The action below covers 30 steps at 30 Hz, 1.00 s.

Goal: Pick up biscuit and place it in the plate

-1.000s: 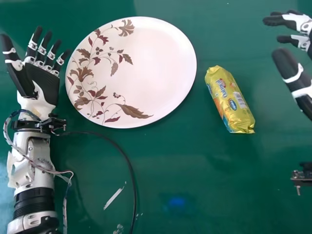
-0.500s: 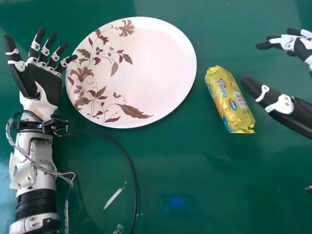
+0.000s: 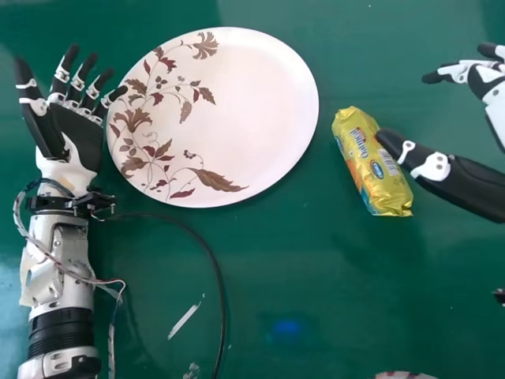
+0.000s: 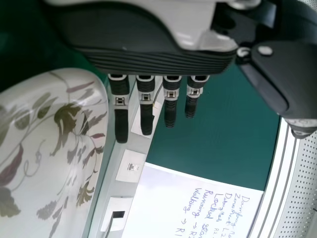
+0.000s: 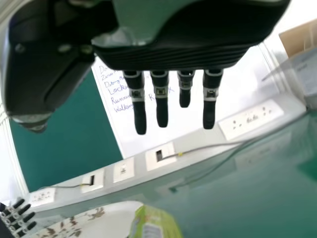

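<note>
The yellow biscuit packet [image 3: 371, 166] lies on the green table to the right of the white plate [image 3: 260, 110] with brown leaves. My right hand [image 3: 450, 178] is at the head view's right side, its fingers straight; the thumb tip overlaps the packet's upper right edge, and whether they touch I cannot tell. In the right wrist view my right hand [image 5: 173, 54] has straight fingers, with the packet [image 5: 154, 223] and plate [image 5: 109, 220] beyond. My left hand [image 3: 75, 130] rests palm up with spread fingers at the plate's left rim, and hangs in the left wrist view as well [image 4: 148, 59].
A black cable [image 3: 207, 253] curves over the table below the plate. Sockets [image 5: 124, 169] line a wall strip behind the table, with a whiteboard with writing [image 5: 133, 114] above. A pale scrap [image 3: 184, 321] lies near the cable.
My right hand has moved leftward in the head view, bringing its thumb to the packet's edge. The left hand has shifted slightly right. Packet and plate have not moved.
</note>
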Each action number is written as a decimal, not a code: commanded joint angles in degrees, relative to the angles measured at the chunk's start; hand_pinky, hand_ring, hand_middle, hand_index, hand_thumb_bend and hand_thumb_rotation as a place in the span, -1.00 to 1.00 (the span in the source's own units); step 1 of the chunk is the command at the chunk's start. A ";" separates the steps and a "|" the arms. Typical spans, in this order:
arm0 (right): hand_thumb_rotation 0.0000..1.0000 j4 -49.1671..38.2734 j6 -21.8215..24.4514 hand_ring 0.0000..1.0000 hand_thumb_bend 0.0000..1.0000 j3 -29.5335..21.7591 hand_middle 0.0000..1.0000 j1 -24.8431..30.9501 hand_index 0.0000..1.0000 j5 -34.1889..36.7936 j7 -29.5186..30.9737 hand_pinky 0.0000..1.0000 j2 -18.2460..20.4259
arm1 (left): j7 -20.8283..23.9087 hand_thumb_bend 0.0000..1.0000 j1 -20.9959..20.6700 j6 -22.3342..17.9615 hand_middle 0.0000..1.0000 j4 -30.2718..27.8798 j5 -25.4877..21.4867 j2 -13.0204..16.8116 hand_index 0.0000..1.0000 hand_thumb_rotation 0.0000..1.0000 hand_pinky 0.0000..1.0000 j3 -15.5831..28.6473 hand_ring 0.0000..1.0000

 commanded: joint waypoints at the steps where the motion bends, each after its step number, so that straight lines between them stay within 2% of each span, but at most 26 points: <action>1: -0.06 -0.57 -4.19 0.72 0.86 -0.39 0.76 -1.74 0.64 -4.10 2.39 0.53 5.38 | 0.25 1.00 3.32 1.36 0.87 1.46 -0.01 -2.58 0.97 0.73 0.32 -1.65 0.66; 4: -0.06 -0.57 -9.63 0.72 0.85 -0.60 0.76 -4.61 0.62 -10.97 4.67 0.52 12.91 | 0.84 1.00 3.77 1.85 0.88 0.37 0.05 -3.12 1.00 0.80 0.34 -1.75 0.65; 9: -0.04 -0.57 -18.38 0.71 0.88 0.25 0.74 -6.35 0.62 -19.37 4.09 0.54 25.47 | 1.66 1.00 4.34 2.37 0.90 -0.99 0.22 -3.73 1.00 0.74 0.29 -1.89 0.67; 12: -0.08 -0.57 -22.02 0.71 0.88 1.45 0.73 -7.18 0.62 -23.68 4.04 0.53 31.37 | 1.65 1.00 4.52 2.67 0.90 -1.37 -0.04 -4.05 1.00 0.69 0.30 -1.93 0.70; 14: -0.08 -0.57 -23.51 0.70 0.85 2.50 0.73 -6.96 0.61 -25.40 3.38 0.49 33.83 | 1.71 1.00 4.63 2.47 0.90 -1.48 0.30 -4.29 1.00 0.60 0.30 -2.10 0.71; 18: -0.08 -0.57 -24.16 0.70 0.85 4.58 0.74 -7.21 0.62 -28.63 3.12 0.47 35.31 | 1.94 1.00 4.81 2.24 0.88 -1.64 1.01 -4.70 0.99 0.52 0.27 -2.52 0.66; 21: -0.05 -0.57 -23.63 0.69 0.89 6.13 0.74 -7.77 0.61 -30.46 5.05 0.49 35.12 | 2.27 1.00 4.95 2.27 0.90 -2.24 1.29 -5.23 1.00 0.57 0.31 -2.83 0.68; 24: -0.03 -0.57 -23.39 0.71 0.88 7.82 0.75 -8.02 0.61 -32.06 7.34 0.54 34.27 | 2.57 1.00 5.19 2.29 0.90 -2.75 1.40 -5.71 1.00 0.62 0.32 -2.99 0.69; 30: -0.05 -0.57 -21.37 0.68 0.87 10.37 0.73 -10.40 0.60 -35.82 12.43 0.47 31.20 | 3.48 1.00 6.28 2.93 0.91 -4.79 1.20 -6.67 1.00 0.62 0.33 -3.56 0.67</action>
